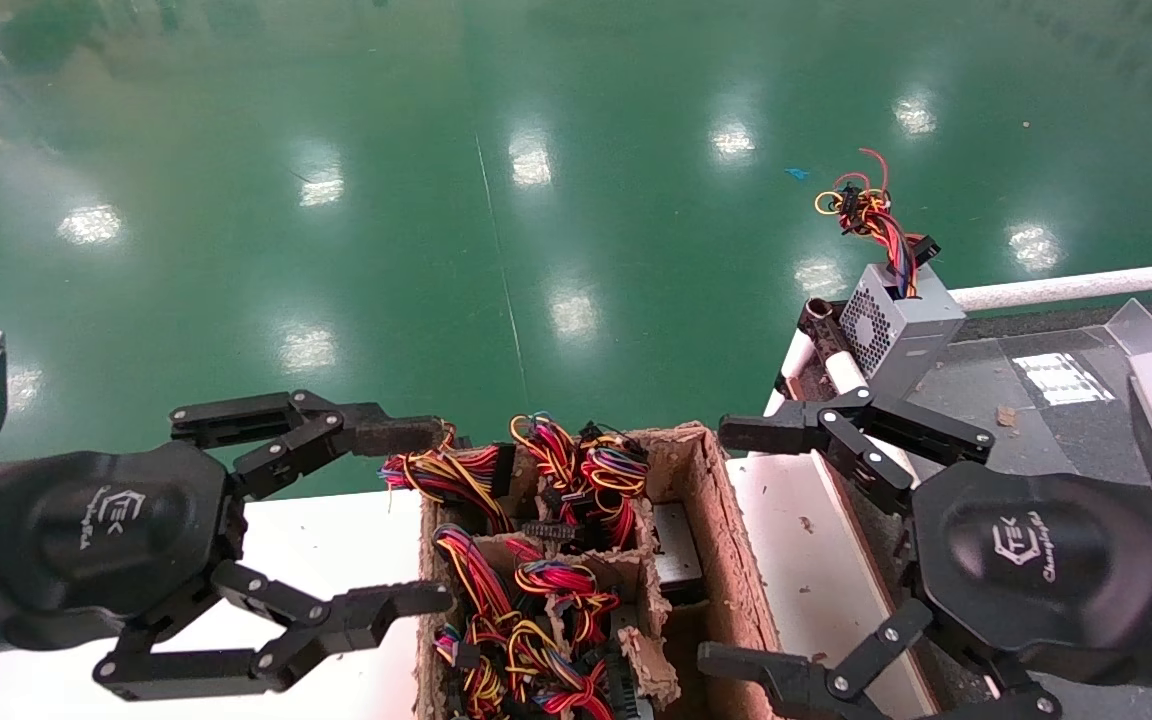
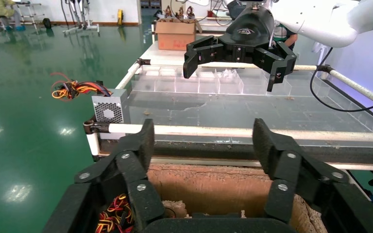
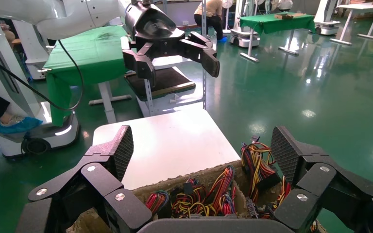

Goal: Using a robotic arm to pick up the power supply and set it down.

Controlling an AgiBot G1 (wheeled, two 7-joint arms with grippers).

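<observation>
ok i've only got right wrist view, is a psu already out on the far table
observer: yes, one grey psu stands on the table corner by the white rail, wires up.
operator: where's right gripper from it
observer: right gripper is open, nearer us, fingertips by the carton's right wall; left gripper is open at its left wall.
operator: any metal showing in the carton
observer: a grey face in the right compartment.

Glossy green floor, rough frayed cardboard box, grey perforated metal power supply, plastic-sheathed wires, smooth white tabletop, matt black plastic left gripper
</observation>
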